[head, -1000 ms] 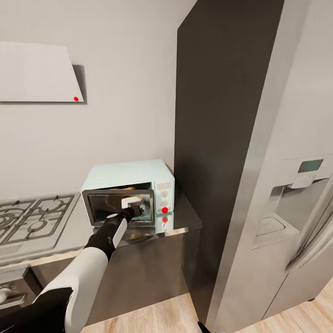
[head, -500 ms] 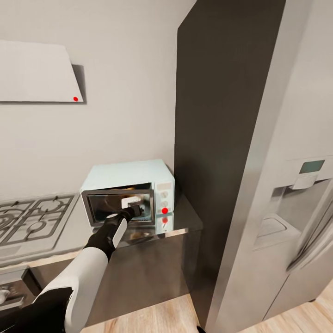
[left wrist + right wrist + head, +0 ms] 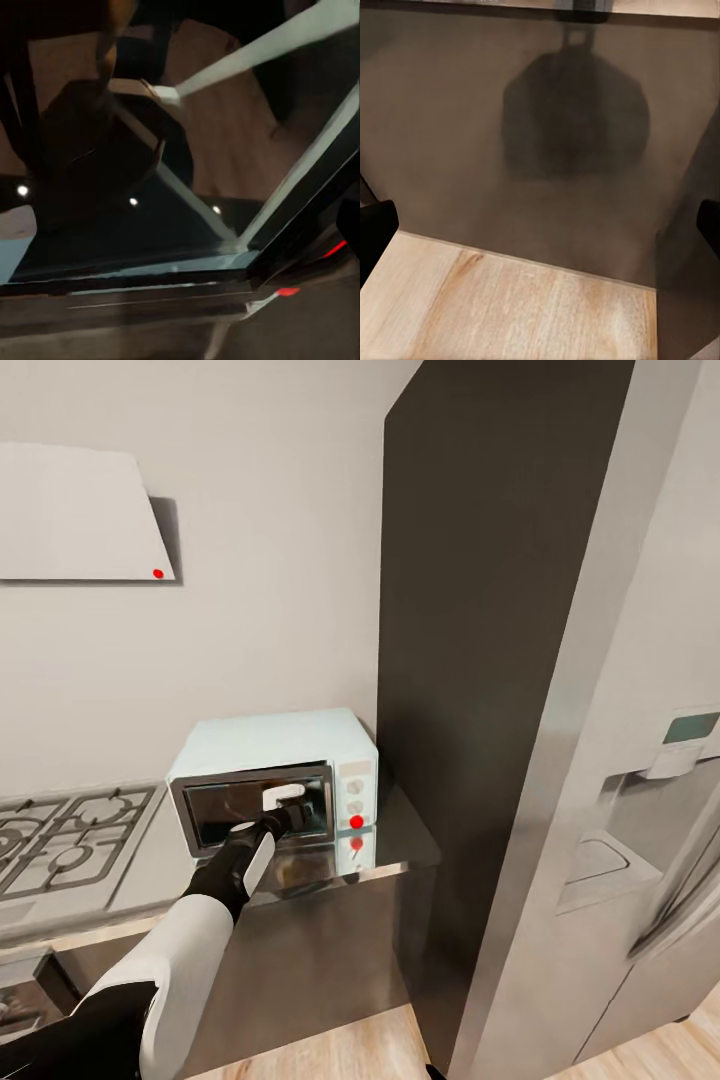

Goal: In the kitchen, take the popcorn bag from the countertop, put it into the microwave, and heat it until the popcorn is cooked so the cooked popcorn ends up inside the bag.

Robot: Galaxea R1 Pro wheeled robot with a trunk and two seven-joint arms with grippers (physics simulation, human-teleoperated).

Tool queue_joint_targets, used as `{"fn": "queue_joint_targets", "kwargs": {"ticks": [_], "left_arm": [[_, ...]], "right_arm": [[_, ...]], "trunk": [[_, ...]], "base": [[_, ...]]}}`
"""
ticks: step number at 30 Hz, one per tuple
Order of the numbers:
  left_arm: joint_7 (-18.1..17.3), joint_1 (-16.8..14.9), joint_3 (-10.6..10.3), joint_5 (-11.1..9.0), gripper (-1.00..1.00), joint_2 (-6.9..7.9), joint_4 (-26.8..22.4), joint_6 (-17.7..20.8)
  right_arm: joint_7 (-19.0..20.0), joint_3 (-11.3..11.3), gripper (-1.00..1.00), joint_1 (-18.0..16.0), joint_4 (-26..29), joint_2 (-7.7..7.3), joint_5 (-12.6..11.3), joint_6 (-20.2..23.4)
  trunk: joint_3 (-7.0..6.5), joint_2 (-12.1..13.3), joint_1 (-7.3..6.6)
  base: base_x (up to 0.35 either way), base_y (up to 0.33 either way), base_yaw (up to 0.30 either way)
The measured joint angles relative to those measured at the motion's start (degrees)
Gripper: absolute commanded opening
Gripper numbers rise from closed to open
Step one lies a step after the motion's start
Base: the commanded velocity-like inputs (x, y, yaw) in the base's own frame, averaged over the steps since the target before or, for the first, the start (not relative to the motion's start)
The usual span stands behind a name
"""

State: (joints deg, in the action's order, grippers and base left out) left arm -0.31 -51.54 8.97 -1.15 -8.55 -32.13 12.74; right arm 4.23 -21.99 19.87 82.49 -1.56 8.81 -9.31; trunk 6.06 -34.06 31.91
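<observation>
The pale mint microwave (image 3: 270,745) stands on the grey countertop (image 3: 400,840) against the wall, its dark glass door (image 3: 225,805) still very slightly ajar. My left gripper (image 3: 290,818) presses against that door; its jaws are too dark to read. The left wrist view is very close to the door glass (image 3: 180,225), full of reflections. My right gripper (image 3: 540,232) hangs low with its fingertips (image 3: 375,232) wide apart and nothing between them. The popcorn bag and the popcorn are hidden.
A steel gas hob (image 3: 60,845) lies left of the microwave under a flat white hood (image 3: 75,515). A tall dark panel (image 3: 470,610) and the grey fridge (image 3: 620,810) rise at the right. The right wrist view faces a dark cabinet front (image 3: 547,112) above wooden floor (image 3: 510,307).
The microwave door has gone from slightly ajar, with a tan edge showing above it, to almost shut under my left gripper's push. The head view has shifted slightly.
</observation>
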Motion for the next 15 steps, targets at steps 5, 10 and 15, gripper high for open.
{"fn": "queue_joint_targets", "kwargs": {"ticks": [5,10,15], "left_arm": [[-0.01,-0.01,0.02,-0.03,1.0,0.0,0.01,-0.01],[0.0,0.02,0.03,0.01,1.0,0.0,0.0,-0.01],[0.0,0.01,0.02,-0.03,1.0,0.0,-0.02,-0.01]], "right_arm": [[0.0,0.0,1.0,-0.03,0.0,0.0,0.0,0.0],[0.0,0.0,1.0,-0.04,0.0,0.0,0.0,0.0],[0.0,0.0,1.0,0.0,0.0,0.0,0.0,0.0]], "trunk": [[0.0,0.0,0.0],[0.0,0.0,0.0],[0.0,0.0,0.0]], "base": [[0.034,0.0,0.0],[0.105,0.0,0.0],[0.006,0.0,0.0]]}}
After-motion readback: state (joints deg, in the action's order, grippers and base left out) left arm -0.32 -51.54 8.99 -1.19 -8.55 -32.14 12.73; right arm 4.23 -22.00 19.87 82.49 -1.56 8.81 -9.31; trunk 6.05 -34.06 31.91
